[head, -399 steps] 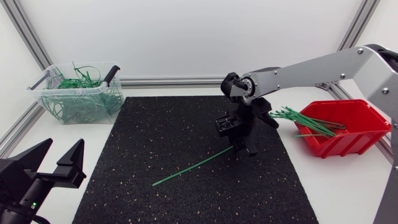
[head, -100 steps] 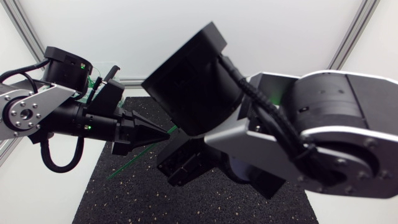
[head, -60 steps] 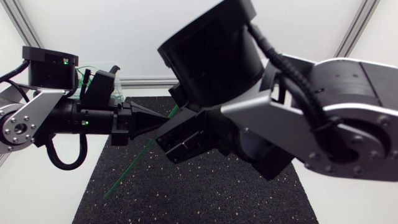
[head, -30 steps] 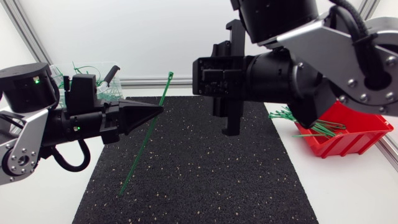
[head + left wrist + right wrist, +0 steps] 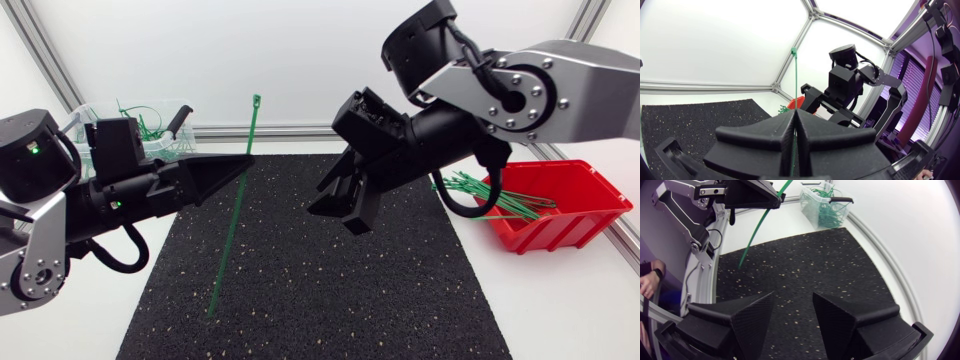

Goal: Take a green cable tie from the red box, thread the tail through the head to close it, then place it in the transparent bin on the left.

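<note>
My left gripper (image 5: 243, 166) is shut on a green cable tie (image 5: 233, 225), which hangs nearly upright above the black mat (image 5: 330, 300) with its head end up. In the left wrist view the tie (image 5: 794, 75) rises straight out from between the closed fingers (image 5: 770, 132). My right gripper (image 5: 342, 212) hovers open and empty to the right of the tie, apart from it. Its view shows spread fingers (image 5: 837, 312), the tie (image 5: 757, 222) and the left gripper (image 5: 752, 195) ahead. The red box (image 5: 560, 210) holds several green ties. The transparent bin (image 5: 150, 135) is partly hidden behind my left arm.
The transparent bin (image 5: 827, 202) is full of closed green ties and has a black handle. An aluminium frame rail (image 5: 280, 130) runs along the back of the table. White tabletop (image 5: 560, 310) borders the mat on both sides.
The right gripper has pulled back from the tie toward the right and stands wider open. The left gripper kept its hold, and the tie now stands more upright.
</note>
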Robot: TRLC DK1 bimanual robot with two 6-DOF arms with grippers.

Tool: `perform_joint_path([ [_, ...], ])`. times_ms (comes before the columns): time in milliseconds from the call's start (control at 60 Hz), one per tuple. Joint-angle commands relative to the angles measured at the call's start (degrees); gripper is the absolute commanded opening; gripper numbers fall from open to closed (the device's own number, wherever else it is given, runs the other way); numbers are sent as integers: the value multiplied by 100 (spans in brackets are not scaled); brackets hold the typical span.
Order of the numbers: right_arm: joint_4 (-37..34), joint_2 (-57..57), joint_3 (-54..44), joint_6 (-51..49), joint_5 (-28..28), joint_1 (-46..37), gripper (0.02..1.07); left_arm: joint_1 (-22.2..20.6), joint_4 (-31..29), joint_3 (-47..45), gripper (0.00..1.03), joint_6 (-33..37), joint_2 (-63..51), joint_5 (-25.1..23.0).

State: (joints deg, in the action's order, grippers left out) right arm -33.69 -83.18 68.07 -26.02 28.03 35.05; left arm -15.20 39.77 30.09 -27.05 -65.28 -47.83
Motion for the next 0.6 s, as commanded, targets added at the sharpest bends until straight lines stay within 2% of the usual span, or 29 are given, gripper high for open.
perform_joint_path([
  [0, -102, -375, 198, 449, 519, -103, 60, -79, 145, -126, 4, -248, -135, 64],
  [67, -102, -594, 294, 660, 1090, -165, 60, -150, 259, -161, 4, -327, -161, 187],
  [250, 91, -1034, 444, 879, 1855, -59, 60, -246, 321, -152, 4, -389, -249, 231],
  [533, 768, -1218, 505, 1468, 2453, 231, 60, -352, 444, -135, 4, -468, -337, 231],
  [583, 873, -1271, 505, 1547, 2532, 239, 55, -361, 462, -135, 4, -468, -363, 231],
])
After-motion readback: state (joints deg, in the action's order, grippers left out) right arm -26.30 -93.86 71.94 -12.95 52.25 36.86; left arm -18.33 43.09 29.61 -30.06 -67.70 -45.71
